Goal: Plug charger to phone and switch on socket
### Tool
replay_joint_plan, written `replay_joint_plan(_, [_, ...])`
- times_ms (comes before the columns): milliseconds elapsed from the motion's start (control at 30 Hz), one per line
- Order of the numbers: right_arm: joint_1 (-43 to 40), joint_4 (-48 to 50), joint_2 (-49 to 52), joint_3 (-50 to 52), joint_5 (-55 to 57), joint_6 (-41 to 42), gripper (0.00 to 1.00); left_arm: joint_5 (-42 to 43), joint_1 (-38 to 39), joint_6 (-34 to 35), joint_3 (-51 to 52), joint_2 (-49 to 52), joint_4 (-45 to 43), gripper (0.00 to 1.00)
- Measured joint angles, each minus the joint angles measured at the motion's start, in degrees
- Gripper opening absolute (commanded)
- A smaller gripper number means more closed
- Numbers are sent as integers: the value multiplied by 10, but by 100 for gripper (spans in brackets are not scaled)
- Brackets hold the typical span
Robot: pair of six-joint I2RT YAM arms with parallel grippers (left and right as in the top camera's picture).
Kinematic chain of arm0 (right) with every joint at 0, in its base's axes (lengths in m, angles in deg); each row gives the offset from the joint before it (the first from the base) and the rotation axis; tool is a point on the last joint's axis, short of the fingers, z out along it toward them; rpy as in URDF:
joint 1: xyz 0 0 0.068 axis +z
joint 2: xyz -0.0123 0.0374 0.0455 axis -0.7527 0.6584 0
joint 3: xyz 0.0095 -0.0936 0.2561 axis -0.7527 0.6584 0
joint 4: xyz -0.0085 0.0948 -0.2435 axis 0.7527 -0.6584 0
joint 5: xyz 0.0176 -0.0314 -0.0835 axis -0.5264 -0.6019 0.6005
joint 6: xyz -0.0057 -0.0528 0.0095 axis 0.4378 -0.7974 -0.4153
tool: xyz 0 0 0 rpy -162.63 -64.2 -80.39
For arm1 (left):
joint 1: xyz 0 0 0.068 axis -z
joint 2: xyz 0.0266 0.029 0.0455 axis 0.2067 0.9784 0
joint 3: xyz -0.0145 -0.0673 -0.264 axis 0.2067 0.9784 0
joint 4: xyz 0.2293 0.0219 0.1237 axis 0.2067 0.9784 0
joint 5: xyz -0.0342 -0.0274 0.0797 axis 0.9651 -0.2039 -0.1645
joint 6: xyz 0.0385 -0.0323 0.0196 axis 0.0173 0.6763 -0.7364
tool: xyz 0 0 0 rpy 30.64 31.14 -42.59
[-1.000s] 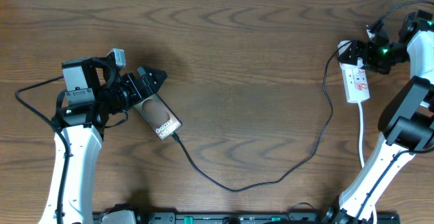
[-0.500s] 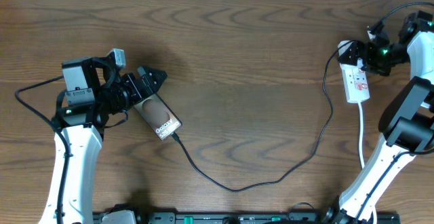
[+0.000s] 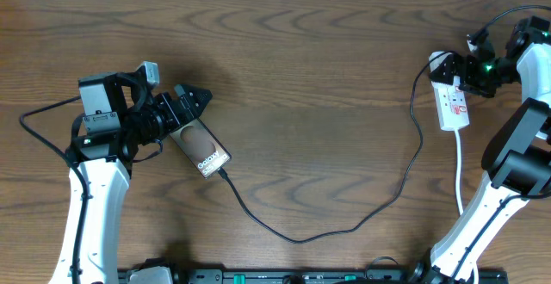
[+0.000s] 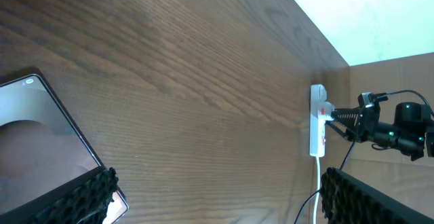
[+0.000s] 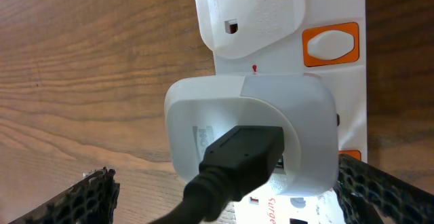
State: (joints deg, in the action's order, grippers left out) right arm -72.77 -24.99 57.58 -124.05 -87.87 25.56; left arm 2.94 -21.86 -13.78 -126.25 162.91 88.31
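Note:
The phone [image 3: 200, 146] lies on the wooden table, and the charger, a thin black cable [image 3: 301, 239], is plugged into its lower end. The cable runs right and up to a white adapter [image 5: 251, 115] seated in the white socket strip [image 3: 454, 103]. My left gripper [image 3: 188, 99] is open at the phone's upper end. In the left wrist view [image 4: 217, 190] one finger overlaps the phone's [image 4: 34, 142] corner. My right gripper [image 3: 469, 71] is open and close over the strip. Its fingers [image 5: 230, 190] flank the adapter below an orange switch [image 5: 331, 44].
A second white plug [image 5: 251, 10] sits in the strip above the adapter. The strip's white cord [image 3: 459, 168] runs down toward the right arm's base. The strip [image 4: 317, 119] also shows far off in the left wrist view. A dark rail [image 3: 301, 277] lines the table's front edge.

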Motion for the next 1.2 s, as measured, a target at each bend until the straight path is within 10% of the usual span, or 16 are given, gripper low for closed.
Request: replay_joint_plan(1200, [10,-36,16,-19,124,129,99,0,0,0,0,0,3,98])
